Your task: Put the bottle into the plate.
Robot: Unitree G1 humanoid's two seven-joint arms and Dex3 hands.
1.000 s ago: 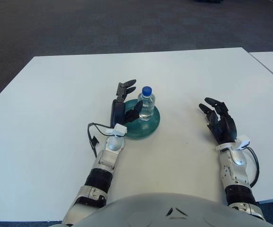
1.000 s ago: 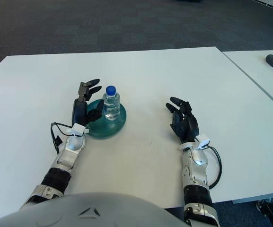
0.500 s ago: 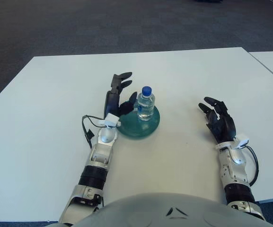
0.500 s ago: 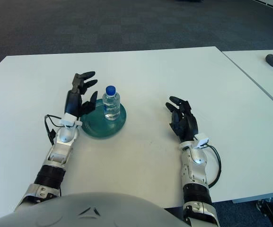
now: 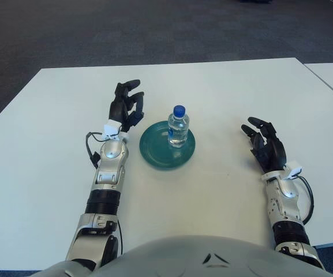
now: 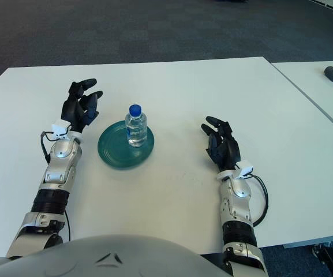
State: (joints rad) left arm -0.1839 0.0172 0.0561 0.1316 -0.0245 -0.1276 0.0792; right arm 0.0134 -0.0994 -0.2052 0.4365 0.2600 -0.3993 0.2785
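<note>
On the table [image 5: 224, 190], bottle [image 5: 178, 126] upright in green plate [image 5: 154, 153], left hand [image 5: 124, 107] just left of plate, fingers relaxed, holding nothing, right hand [image 5: 266, 147] idle well right, fingers spread, empty.

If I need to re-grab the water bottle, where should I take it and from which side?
Grip the bottle around its clear mid-body, below the blue cap. It stands upright toward the back of the green plate. Probably come in level from its left with the left hand, open and nearest; the right hand shows farther off.

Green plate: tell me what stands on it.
A clear bottle with a blue cap stands upright on the green plate, toward its far right side. The plate surface beneath the bottle's base is covered.
</note>
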